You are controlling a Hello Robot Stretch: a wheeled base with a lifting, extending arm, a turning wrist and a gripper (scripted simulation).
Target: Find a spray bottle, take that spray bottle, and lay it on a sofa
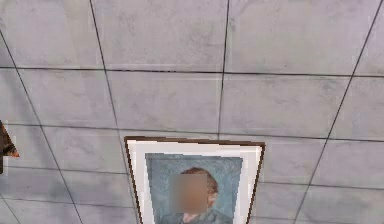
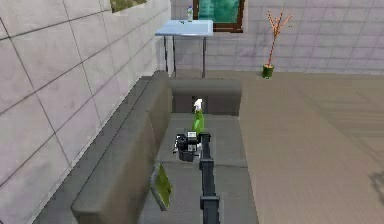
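My hand (image 2: 186,146) above grey sofa (image 2: 120,165); green spray bottle (image 2: 200,120) prob. beside it. Hand's state, any hold: cannot tell.

The arm (image 2: 207,188) — a dark square bar — rises from the arm side view's bottom edge. Two white marker squares (image 2: 193,139) stand at its far end, the end effector (image 2: 184,149) just left; whether it holds anything is unclear.
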